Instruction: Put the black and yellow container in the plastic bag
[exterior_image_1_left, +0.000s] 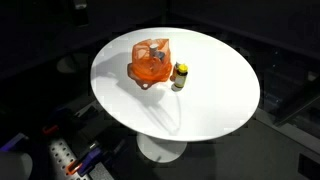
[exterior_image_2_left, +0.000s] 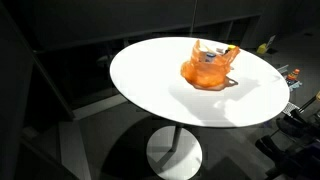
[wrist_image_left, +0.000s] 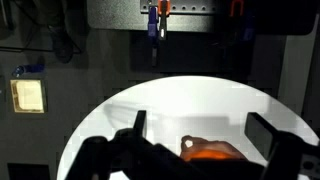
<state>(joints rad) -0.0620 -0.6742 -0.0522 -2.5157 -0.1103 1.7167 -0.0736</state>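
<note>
An orange plastic bag (exterior_image_1_left: 150, 63) lies crumpled on the round white table (exterior_image_1_left: 210, 105), and it shows in both exterior views (exterior_image_2_left: 208, 68). The black and yellow container (exterior_image_1_left: 180, 75) stands upright on the table right beside the bag, outside it. In an exterior view only a bit of it peeks out behind the bag (exterior_image_2_left: 232, 50). In the wrist view my gripper (wrist_image_left: 203, 132) is open and empty, high above the table, its two dark fingers spread either side of the bag (wrist_image_left: 212, 150). The container is hidden in the wrist view.
The table (exterior_image_2_left: 150, 80) stands on a single white pedestal (exterior_image_2_left: 173, 150) in a dark room. Equipment with red and blue parts (exterior_image_1_left: 70, 160) sits low beside the table. A perforated metal board with clamps lies just off the table's edge.
</note>
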